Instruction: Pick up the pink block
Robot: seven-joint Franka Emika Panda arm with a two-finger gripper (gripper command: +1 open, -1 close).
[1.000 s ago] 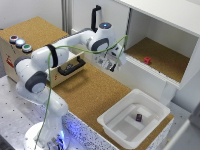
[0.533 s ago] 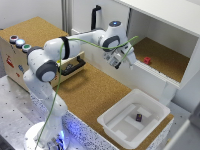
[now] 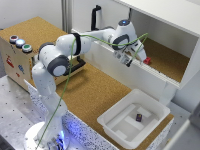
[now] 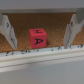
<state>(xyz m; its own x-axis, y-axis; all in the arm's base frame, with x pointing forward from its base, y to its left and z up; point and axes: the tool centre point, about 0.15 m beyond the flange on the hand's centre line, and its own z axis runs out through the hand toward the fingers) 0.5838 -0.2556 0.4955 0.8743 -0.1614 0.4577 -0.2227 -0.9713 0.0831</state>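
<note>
At the exterior view's left sits a wooden box with three round buttons along its front upper edge, resting on the cork-covered surface. Beside it the white arm rises from its base on the perforated metal plate and reaches across toward the exterior view's right, a green cable looping along it. A black handle-shaped object stands upright behind the arm.

Further right, the arm's wrist leans over the low white wall of a white-sided compartment with a cork floor. The end effector hangs just at that wall, and the pink block lies on the cork floor inside the compartment, just beside it on the exterior view's right, not touching as far as I can tell from here.

The wrist view is clearer on that: the two pale fingers are spread wide, one on each side of the picture, and the pink block sits on the cork between them, apart from both. It shows a dark mark on its facing side, the letter A. The white wall edge runs across in front of it.

Nearer to me, at the exterior view's lower right, a white plastic tray rests on the surface, with a small dark purple cube lying inside it.
</note>
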